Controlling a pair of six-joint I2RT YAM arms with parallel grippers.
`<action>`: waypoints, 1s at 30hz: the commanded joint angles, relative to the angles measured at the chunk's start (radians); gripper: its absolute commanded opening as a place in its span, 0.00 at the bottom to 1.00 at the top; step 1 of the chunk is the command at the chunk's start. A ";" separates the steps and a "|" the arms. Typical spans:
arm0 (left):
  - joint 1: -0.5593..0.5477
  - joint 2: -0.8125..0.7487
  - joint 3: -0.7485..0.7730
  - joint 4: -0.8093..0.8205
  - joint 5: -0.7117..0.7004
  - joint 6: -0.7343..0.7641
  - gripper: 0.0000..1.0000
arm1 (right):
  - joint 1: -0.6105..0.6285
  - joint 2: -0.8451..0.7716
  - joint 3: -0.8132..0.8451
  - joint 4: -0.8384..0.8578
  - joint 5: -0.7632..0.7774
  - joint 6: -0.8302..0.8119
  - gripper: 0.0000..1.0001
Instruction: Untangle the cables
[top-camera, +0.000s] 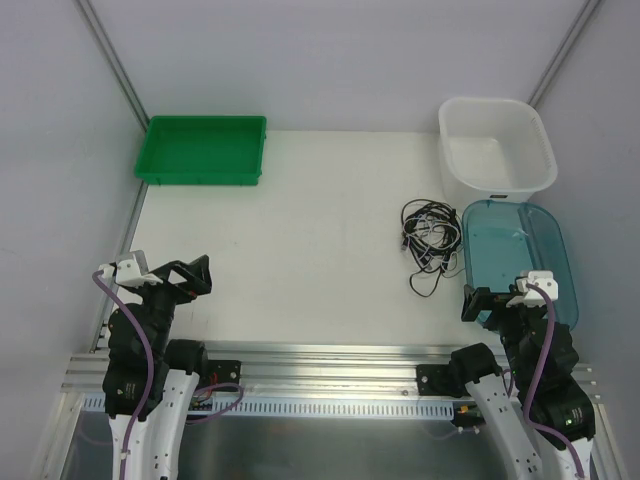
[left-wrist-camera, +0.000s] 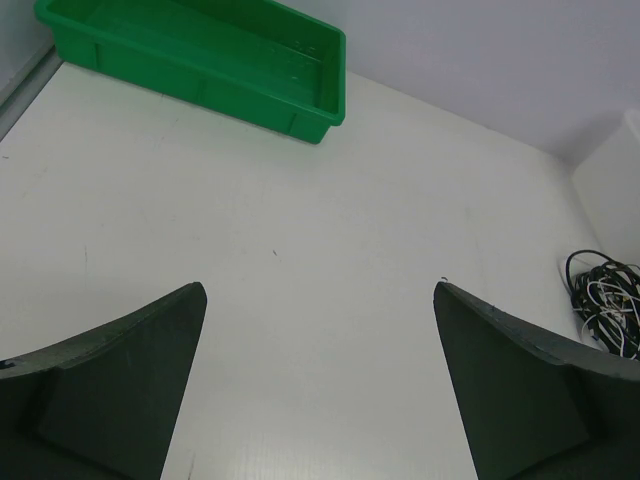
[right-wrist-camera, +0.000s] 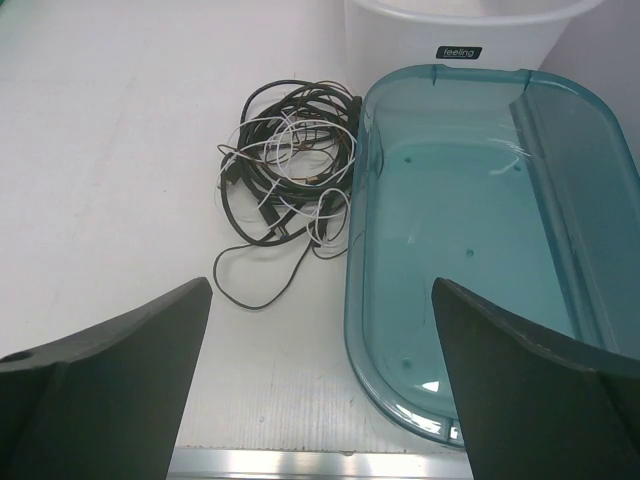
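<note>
White tabletop (top-camera: 300, 250) carries tangled cables (top-camera: 430, 240) beside a teal tub (top-camera: 520, 250); left end effector (left-wrist-camera: 318, 290) and right end effector (right-wrist-camera: 320, 285) gape wide, empty.

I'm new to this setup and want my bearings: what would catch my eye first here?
The dark tangle of cables on the white table, right of centre, beside a translucent blue tub. A bright green tray sits at the far left corner, a white basin at the far right.
</note>
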 joint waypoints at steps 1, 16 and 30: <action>-0.008 -0.171 0.005 0.003 -0.002 -0.005 0.99 | 0.006 -0.195 0.003 0.042 0.016 0.015 0.97; -0.008 -0.166 -0.019 0.003 0.040 -0.043 0.99 | 0.009 -0.039 0.022 0.042 -0.106 0.038 0.97; -0.008 0.030 -0.039 -0.005 0.141 -0.081 0.99 | 0.009 0.774 0.344 -0.041 -0.142 0.217 0.97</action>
